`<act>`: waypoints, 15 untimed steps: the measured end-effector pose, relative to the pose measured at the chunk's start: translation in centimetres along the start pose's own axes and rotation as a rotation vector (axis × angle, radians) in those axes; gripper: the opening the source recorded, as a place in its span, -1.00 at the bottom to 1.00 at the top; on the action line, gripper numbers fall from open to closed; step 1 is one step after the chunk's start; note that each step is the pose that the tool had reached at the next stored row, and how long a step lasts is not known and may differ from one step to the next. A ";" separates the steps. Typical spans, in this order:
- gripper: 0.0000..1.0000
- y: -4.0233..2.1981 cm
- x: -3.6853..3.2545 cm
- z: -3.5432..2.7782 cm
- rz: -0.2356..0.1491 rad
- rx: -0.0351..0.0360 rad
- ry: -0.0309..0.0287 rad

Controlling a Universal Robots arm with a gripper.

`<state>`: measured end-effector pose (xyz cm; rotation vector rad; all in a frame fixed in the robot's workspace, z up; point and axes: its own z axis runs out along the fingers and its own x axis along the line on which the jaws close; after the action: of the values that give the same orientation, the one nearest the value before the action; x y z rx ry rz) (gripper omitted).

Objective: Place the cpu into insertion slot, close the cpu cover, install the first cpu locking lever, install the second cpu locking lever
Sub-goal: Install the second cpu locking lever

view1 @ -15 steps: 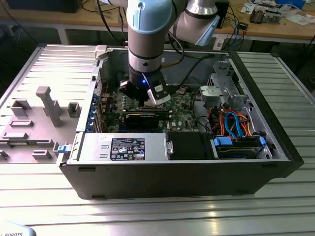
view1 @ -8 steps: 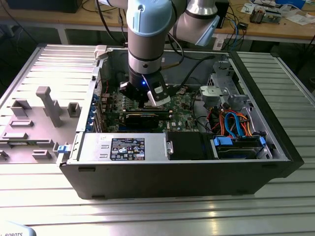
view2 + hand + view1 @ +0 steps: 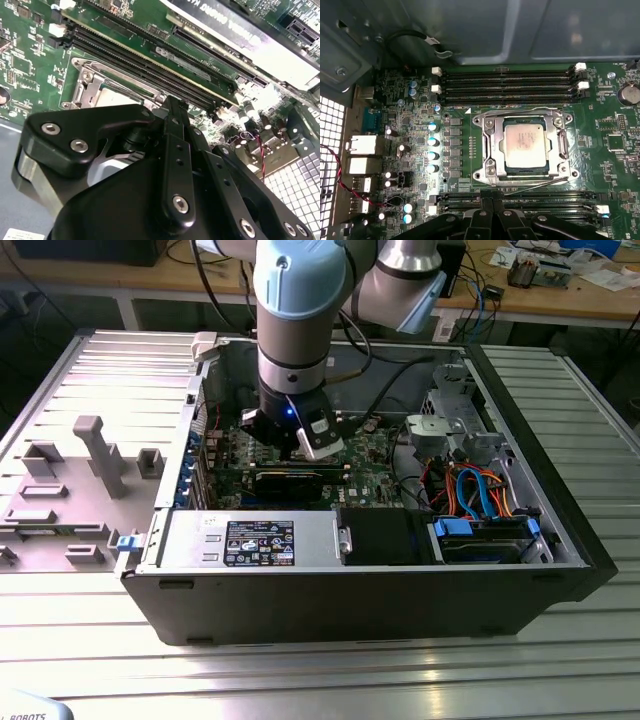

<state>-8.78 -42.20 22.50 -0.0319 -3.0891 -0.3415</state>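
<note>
In the first wrist view the cpu point(image 3: 525, 145) lies flat in the insertion slot point(image 3: 504, 169), silvery top up. The cpu cover point(image 3: 490, 145) lies down around it as a silver frame. One thin wire lever point(image 3: 540, 185) runs at a slant along the socket side nearest my fingers; another point(image 3: 515, 111) lies along the far side. My gripper point(image 3: 492, 207) is shut with nothing between its fingers, its tips just short of the slanted lever. In the second wrist view the gripper point(image 3: 175, 107) hovers beside the cover point(image 3: 82, 92). In the exterior view the gripper point(image 3: 300, 438) is low inside the open computer case.
Black memory slots point(image 3: 505, 82) flank the socket on both sides. A long black graphics card point(image 3: 290, 480) crosses the green board point(image 3: 375, 455). A power supply point(image 3: 250, 540) and a drive cage with blue and orange cables point(image 3: 480, 500) fill the case front. A grey fixture plate point(image 3: 70, 490) lies at the exterior view's left.
</note>
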 end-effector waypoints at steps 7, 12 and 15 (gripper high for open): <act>-0.79 -0.21 0.29 0.79 0.000 -0.0215 0.0002; -0.79 -0.39 0.57 1.58 0.005 -0.0258 -0.0007; -0.79 -0.44 0.75 1.77 0.007 -0.0290 -0.0010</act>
<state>-9.59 -42.23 20.70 -0.0429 -3.0843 -0.3862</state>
